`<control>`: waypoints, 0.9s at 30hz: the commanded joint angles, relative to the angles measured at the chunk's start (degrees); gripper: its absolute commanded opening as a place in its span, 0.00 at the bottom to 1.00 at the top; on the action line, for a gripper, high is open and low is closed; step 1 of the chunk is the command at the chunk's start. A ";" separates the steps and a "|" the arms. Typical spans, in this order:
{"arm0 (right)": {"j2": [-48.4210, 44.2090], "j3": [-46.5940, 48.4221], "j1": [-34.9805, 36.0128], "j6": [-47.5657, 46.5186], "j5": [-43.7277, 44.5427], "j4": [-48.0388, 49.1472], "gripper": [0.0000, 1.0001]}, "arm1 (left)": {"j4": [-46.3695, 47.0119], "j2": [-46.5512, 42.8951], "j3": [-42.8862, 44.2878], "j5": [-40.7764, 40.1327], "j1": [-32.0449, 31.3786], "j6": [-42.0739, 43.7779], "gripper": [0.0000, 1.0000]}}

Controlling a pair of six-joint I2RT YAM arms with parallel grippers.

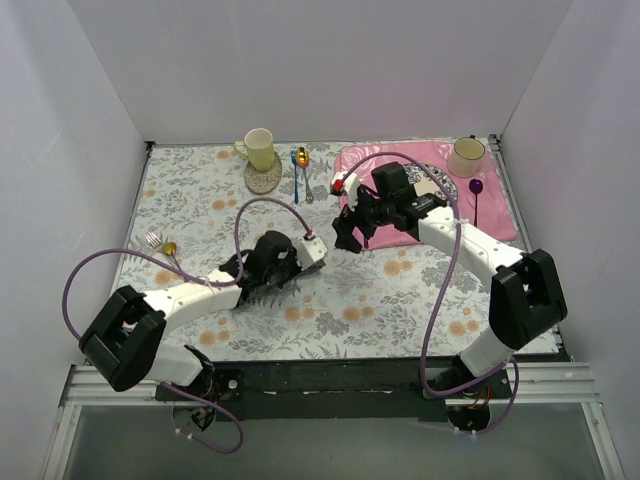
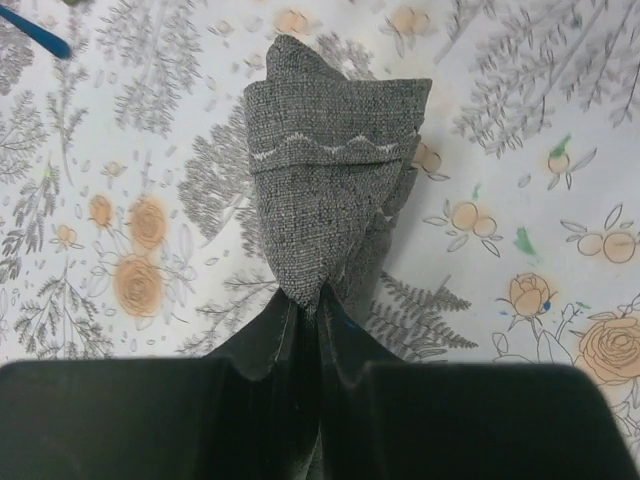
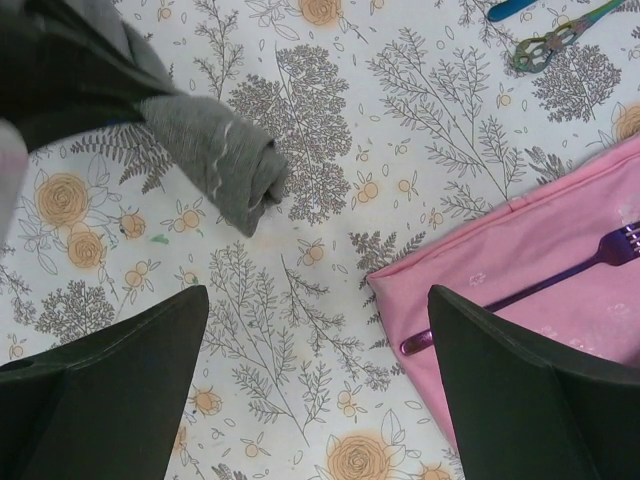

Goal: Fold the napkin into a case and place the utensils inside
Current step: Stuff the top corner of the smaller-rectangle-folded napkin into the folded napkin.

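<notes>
We find the napkin [image 2: 330, 190] held up over the desk [image 1: 400, 300], left of centre. One end is pinched in the left gripper [image 2: 318, 300], whose jaws are closed on the cloth. The right gripper [image 3: 318, 320] stands fully spread above the desk beside the pink placemat [image 3: 520, 260] and holds nothing.

We judge the cloth light, limp and coarse-woven. It will slump unless taken by a stitched hem or corner.

The fork [image 1: 151, 239] and spoon [image 1: 170, 247] lie near the desk's left edge, well apart from the napkin. They look like thin, smooth metal, best gripped across the handle.

Count: one napkin, one silver fork, one small spoon. Off-task: one purple fork [image 3: 590, 258] on the placemat.
</notes>
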 commanded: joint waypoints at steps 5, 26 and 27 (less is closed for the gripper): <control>8.01 10.85 -0.21 3.62 -6.20 0.54 0.99 | 20.29 0.31 -11.59 -23.61 -11.98 3.62 0.00; 16.02 13.23 6.38 -26.69 -18.95 -11.34 0.99 | 24.07 -3.47 -17.40 -25.55 -18.41 4.32 0.00; 16.02 12.79 7.08 -26.78 -18.78 -11.16 0.99 | 24.07 -3.56 -17.49 -25.37 -18.49 4.58 0.00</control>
